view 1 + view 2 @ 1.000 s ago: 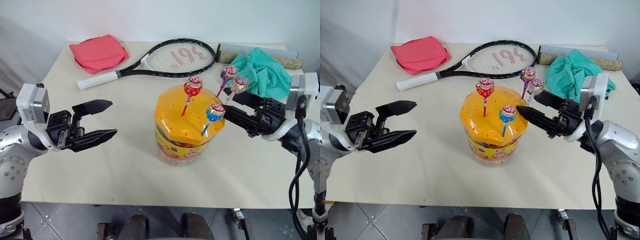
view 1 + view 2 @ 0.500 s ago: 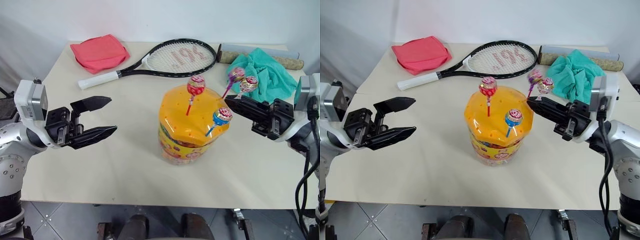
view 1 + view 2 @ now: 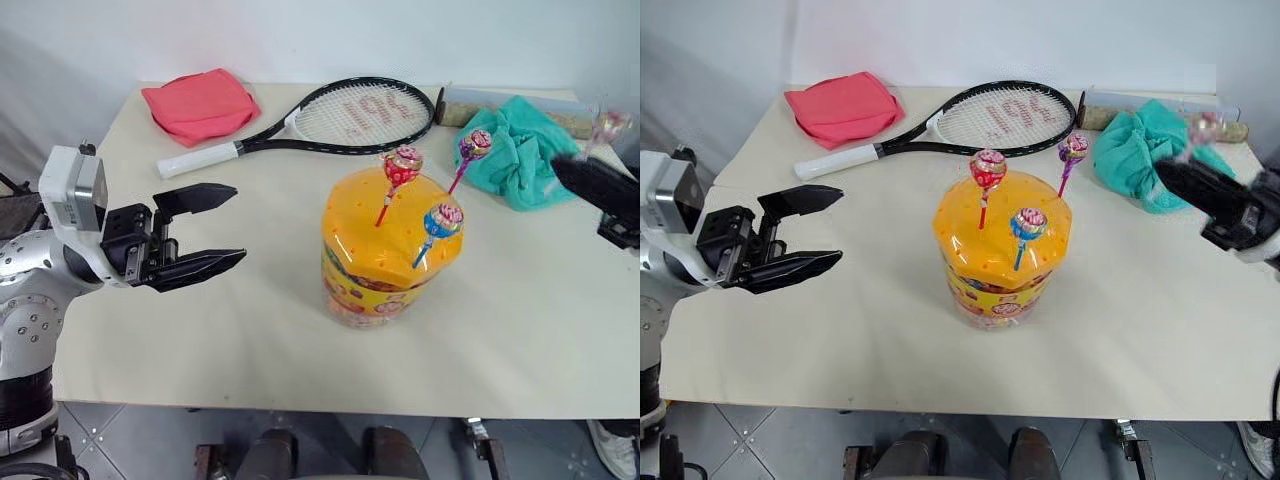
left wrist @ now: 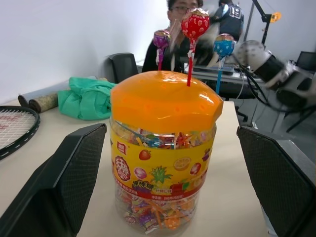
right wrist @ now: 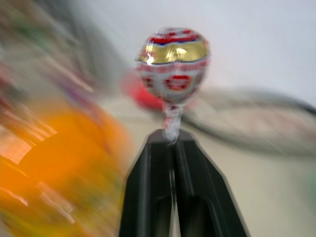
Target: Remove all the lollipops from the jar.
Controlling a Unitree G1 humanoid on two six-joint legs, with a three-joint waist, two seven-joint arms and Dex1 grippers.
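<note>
Pink-wrapped and round on its thin stick, one small lollipop (image 5: 173, 66) now stands just above the tips of the right gripper (image 5: 173, 136), whose two black fingers are clamped together on the stick. A second ago those fingers stood parted beside the squat clear plastic jar with the printed label and the domed orange lid (image 3: 385, 240); since then they have closed and the arm has swung out to the robot's right, well clear of the lid and over toward the crumpled teal cloth (image 3: 520, 150). So one candy is out of the lid.

Three lollipops are left poking from the holes: a red one (image 3: 402, 165), a blue one (image 3: 440, 222) and a purple one (image 3: 473, 146), all well away from the right fingertips.

On the other side, the left gripper (image 3: 225, 228) hangs with its black fingers spread wide and empty, the jar ahead of them and apart from both tips; it has barely shifted.

By my reckoning the task is a quarter done, and the held candy needs setting down on the beige tabletop (image 3: 250, 330) before the next pull.
</note>
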